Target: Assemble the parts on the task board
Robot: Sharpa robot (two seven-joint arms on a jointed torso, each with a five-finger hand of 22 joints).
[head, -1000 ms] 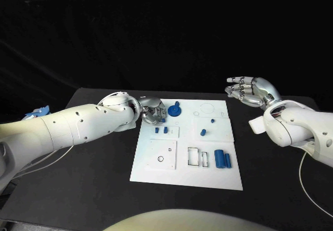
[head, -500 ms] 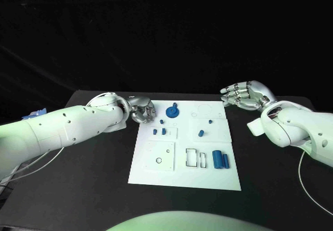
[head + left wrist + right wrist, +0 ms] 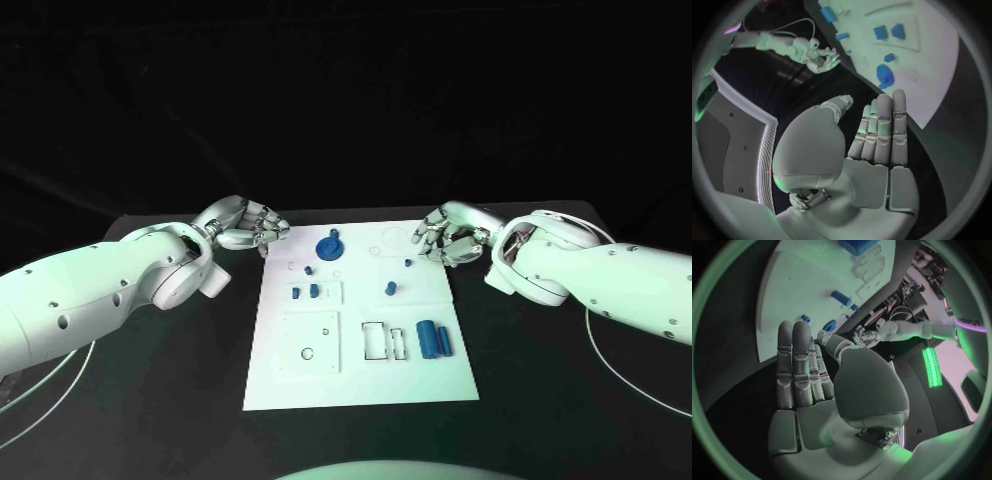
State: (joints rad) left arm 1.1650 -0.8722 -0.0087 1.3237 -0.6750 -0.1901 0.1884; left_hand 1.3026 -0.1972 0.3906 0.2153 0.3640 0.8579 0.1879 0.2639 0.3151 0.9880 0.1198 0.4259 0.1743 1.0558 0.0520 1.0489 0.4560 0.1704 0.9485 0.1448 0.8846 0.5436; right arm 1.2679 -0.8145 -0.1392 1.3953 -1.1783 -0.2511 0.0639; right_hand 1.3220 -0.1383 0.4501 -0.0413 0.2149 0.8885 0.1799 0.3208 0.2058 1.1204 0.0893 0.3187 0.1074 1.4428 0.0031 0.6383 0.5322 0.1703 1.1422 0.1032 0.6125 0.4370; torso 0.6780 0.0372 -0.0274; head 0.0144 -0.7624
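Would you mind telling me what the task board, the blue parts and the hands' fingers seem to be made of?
Task board: probably matte white plastic or painted sheet; flat, even, with cleanly cut openings. Blue parts, such as the round piece and the cylinder: likely moulded or printed plastic, uniform in colour with little shine. Fingers of the left hand and the right hand: silvery, with a metallic-looking sheen; metal or coated plastic, unclear.

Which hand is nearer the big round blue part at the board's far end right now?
Left. The left hand hangs just off the board's edge beside the round blue part; the right hand is over the opposite edge, farther away.
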